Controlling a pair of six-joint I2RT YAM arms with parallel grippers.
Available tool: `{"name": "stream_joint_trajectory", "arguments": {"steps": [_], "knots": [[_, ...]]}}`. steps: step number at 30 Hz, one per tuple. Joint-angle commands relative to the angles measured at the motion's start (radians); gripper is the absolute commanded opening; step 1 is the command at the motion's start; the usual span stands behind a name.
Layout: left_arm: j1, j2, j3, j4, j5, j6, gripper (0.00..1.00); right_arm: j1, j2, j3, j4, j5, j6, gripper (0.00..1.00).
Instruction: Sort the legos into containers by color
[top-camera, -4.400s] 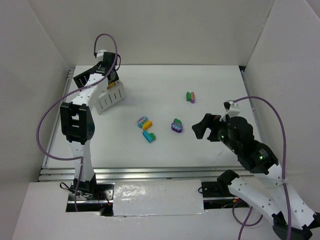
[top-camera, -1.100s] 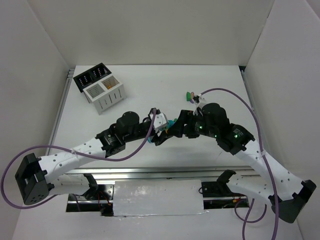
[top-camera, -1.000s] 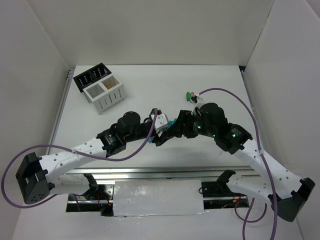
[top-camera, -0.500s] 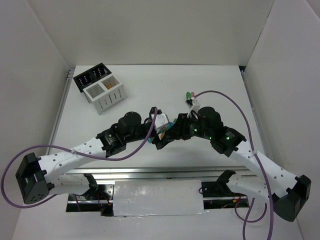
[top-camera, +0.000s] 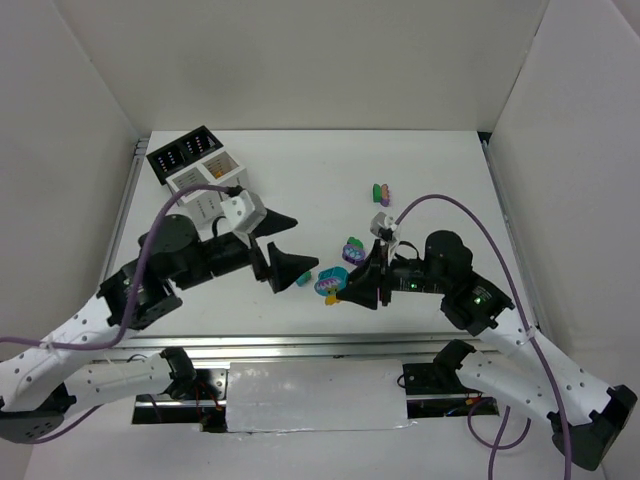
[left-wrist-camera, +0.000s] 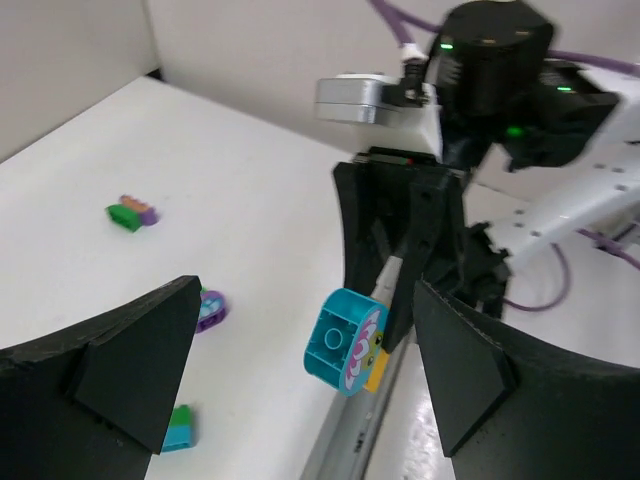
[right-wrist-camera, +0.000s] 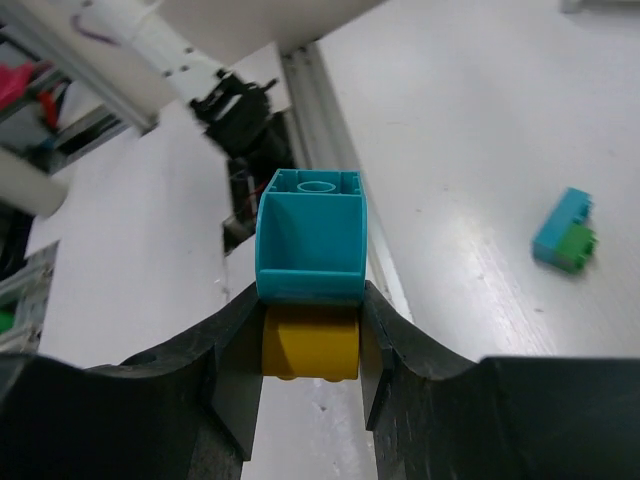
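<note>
My right gripper (top-camera: 343, 288) is shut on a yellow lego (right-wrist-camera: 310, 342) with a teal lego (right-wrist-camera: 310, 235) stuck on top; the pair hangs above the table near its front edge. In the left wrist view the teal lego (left-wrist-camera: 345, 340) shows a flower print, with the right fingers (left-wrist-camera: 400, 230) behind it. My left gripper (top-camera: 290, 245) stands open just left of it, holding nothing. A teal-and-green lego (top-camera: 303, 276) lies between the grippers. A purple-and-teal lego (top-camera: 353, 249) and a green-and-pink lego (top-camera: 381, 193) lie farther back. The containers (top-camera: 185, 152) stand at the back left.
The white pair of bins (top-camera: 205, 192) is partly covered by my left wrist. A metal rail (top-camera: 300, 345) runs along the table's near edge, under the held legos. White walls close in the table on three sides.
My left gripper opened and drew back to the left. My right gripper shut on the teal-and-yellow legos and moved with them toward the near edge.
</note>
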Motion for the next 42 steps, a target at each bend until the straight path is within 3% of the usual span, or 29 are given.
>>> {"name": "stream_joint_trajectory", "arguments": {"steps": [1, 7, 11, 17, 20, 21, 23, 24, 25, 27, 32, 35, 36, 42], "knots": [[0.0, -0.025, 0.006, -0.087, 0.159, -0.056, 1.0, 0.0, 0.004, 0.04, 0.101, -0.239, -0.051, 0.0], [0.0, -0.011, -0.072, -0.026, 0.43, -0.068, 0.99, 0.001, 0.11, 0.139, 0.084, -0.399, -0.021, 0.0], [0.0, 0.007, -0.111, 0.034, 0.422, -0.119, 0.98, 0.004, 0.116, 0.181, 0.037, -0.405, -0.042, 0.0], [0.0, 0.081, -0.095, 0.052, 0.432, -0.156, 0.88, 0.004, 0.096, 0.178, 0.032, -0.424, -0.038, 0.0], [0.0, 0.111, -0.085, 0.085, 0.461, -0.168, 0.7, 0.007, 0.11, 0.184, 0.009, -0.407, -0.054, 0.0], [0.0, 0.127, -0.082, 0.098, 0.467, -0.173, 0.54, 0.007, 0.113, 0.185, 0.011, -0.405, -0.054, 0.0], [0.0, 0.139, -0.071, 0.098, 0.483, -0.171, 0.38, 0.007, 0.111, 0.182, 0.021, -0.404, -0.051, 0.0], [0.0, 0.142, -0.068, 0.098, 0.48, -0.17, 0.13, 0.007, 0.105, 0.182, 0.024, -0.399, -0.048, 0.0], [0.0, 0.145, -0.065, 0.094, 0.475, -0.168, 0.03, 0.007, 0.099, 0.175, 0.029, -0.388, -0.045, 0.24], [0.0, 0.124, -0.066, 0.091, 0.426, -0.17, 0.0, 0.007, 0.072, 0.143, 0.06, -0.343, -0.019, 0.99], [0.0, 0.069, -0.085, 0.121, 0.406, -0.188, 0.0, 0.006, 0.029, 0.066, 0.204, -0.356, 0.062, 0.95], [0.0, 0.073, -0.075, 0.12, 0.429, -0.191, 0.0, 0.006, 0.019, 0.046, 0.27, -0.364, 0.102, 0.65], [0.0, 0.079, -0.074, 0.12, 0.431, -0.193, 0.0, 0.006, 0.015, 0.04, 0.283, -0.352, 0.111, 0.43], [0.0, 0.098, -0.085, 0.163, 0.469, -0.209, 0.0, 0.007, -0.005, 0.032, 0.343, -0.302, 0.15, 0.45]]}}
